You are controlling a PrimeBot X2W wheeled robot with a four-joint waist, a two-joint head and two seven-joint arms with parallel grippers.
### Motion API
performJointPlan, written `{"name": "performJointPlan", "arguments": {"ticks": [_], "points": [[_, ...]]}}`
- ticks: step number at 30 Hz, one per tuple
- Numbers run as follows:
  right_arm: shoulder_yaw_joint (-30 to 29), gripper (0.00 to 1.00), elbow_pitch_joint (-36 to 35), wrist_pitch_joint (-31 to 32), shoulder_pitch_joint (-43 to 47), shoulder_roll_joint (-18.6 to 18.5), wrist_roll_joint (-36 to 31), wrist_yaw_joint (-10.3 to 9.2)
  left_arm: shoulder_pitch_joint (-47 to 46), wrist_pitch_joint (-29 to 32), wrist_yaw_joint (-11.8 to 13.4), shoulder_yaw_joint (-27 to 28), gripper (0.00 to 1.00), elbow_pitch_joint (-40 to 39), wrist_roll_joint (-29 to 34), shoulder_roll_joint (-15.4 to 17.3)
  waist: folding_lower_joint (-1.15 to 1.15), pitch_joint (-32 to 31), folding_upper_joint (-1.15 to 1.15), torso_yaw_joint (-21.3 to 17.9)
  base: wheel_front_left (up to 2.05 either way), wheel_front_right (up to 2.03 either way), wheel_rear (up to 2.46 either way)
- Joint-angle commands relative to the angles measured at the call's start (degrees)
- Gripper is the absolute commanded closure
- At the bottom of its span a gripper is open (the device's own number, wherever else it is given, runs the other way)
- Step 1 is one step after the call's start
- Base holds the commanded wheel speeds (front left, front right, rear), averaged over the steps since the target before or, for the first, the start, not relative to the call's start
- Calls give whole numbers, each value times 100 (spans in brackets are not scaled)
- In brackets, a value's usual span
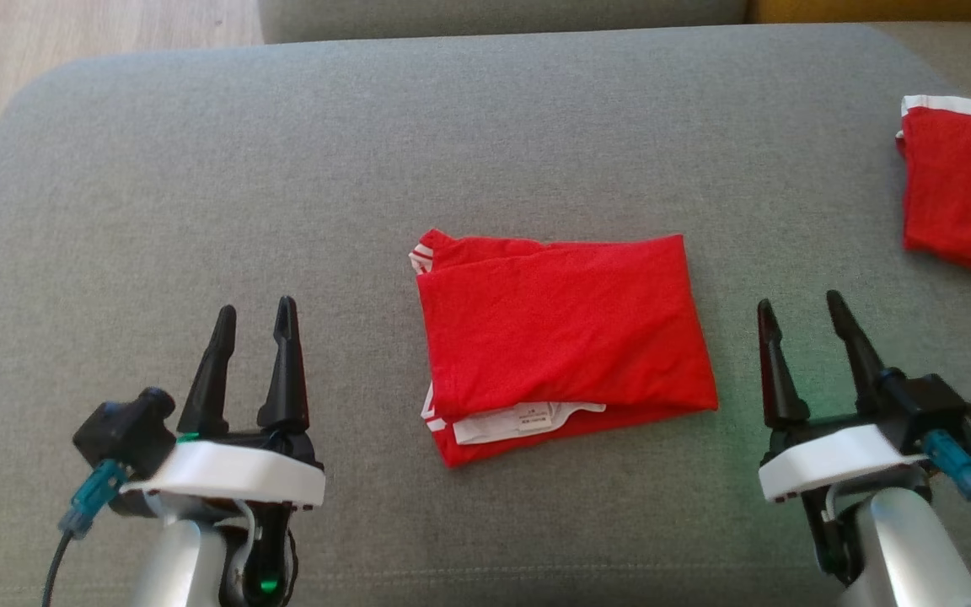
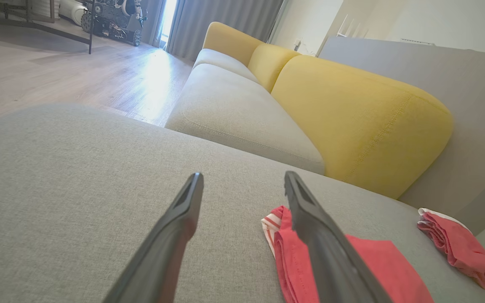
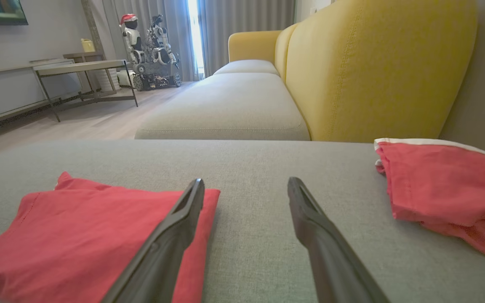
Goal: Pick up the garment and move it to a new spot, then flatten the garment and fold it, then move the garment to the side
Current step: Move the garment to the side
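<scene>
The garment (image 1: 565, 337) is red with white trim, folded into a rectangle in the middle of the grey cushion (image 1: 199, 169), a white label showing at its near edge. It also lies low in the left wrist view as the garment (image 2: 377, 269) and at the lower left of the right wrist view as the garment (image 3: 70, 240). My left gripper (image 1: 255, 312) stands open to its left, apart from it and holding nothing. To the right of the cloth my right gripper (image 1: 799, 305) is open and holds nothing. The left gripper (image 2: 243, 174) and right gripper (image 3: 246, 180) both show spread fingers.
A second red piece with a white band (image 1: 962, 190) lies at the cushion's far right edge, seen also as the red piece (image 3: 444, 185). A yellow backrest (image 3: 373, 63) rises behind it. Wooden floor (image 1: 72, 34) lies beyond the cushion's left edge.
</scene>
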Motion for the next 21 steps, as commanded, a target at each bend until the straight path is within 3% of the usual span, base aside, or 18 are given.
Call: {"name": "performJointPlan", "arguments": {"ticks": [1,21], "points": [[179,0,-74,-62,-219,7,39,-4,-255,-52,8,174,0,-217,-3,31,0,20,0,15,0,0,0],[829,0,1364,389,-1031,21,901,-4,-465,-52,13,64,0,-218,18,31,0,406,0,229,0,0,0]]}}
